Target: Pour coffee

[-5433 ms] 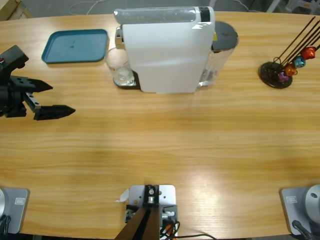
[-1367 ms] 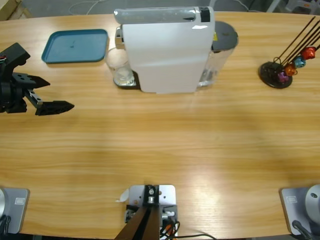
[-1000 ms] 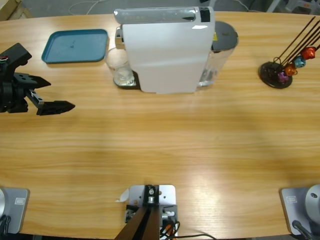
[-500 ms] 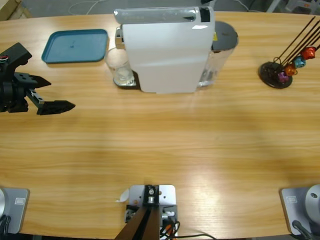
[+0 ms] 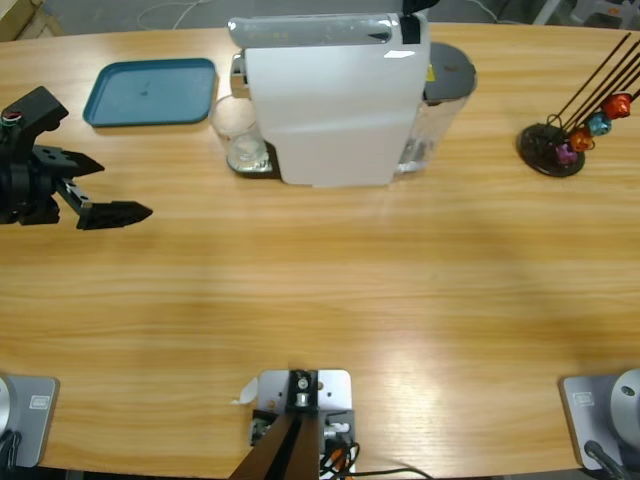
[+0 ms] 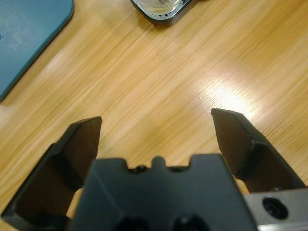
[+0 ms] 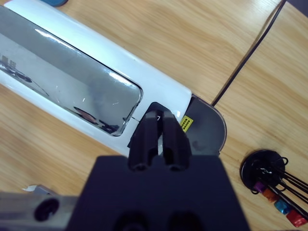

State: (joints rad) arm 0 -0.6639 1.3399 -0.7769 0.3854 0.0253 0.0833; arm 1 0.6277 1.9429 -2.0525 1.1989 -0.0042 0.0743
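Wooden table (image 5: 320, 290): left end effector (image 5: 100, 190) low, jaws apart; right end effector (image 7: 160, 126) together above coffee machine (image 5: 330, 95).

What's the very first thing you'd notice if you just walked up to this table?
The big white coffee machine at the back middle of the wooden table grabs the eye, with a clear glass tucked at its left side. Next come the left gripper at the left edge, jaws wide open over bare wood, and the teal tray behind it. At the far right, shiny coloured capsules hang on a black wire stand.
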